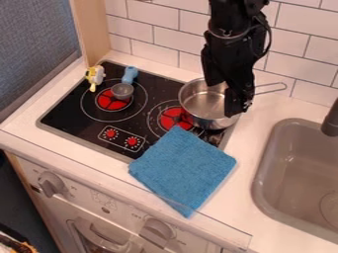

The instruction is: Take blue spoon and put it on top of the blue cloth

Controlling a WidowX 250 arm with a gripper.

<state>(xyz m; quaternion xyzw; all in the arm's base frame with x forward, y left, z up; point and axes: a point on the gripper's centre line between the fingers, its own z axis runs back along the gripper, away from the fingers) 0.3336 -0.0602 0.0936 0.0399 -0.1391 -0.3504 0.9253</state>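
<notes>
Spoon [123,89] lay on the left burner [105,102], apart from the cloth [185,168], grasp and placement undone, and I couldn't tell whether the end effector [237,106] at the pot [196,99] was open.

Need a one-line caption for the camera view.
Blue spoon on the stove, blue cloth across stove and counter, gripper over the pot.

Spoon [125,86] left of pot [207,105] on stove [78,120], cloth [184,167] before pot, sink [294,170] right
</notes>
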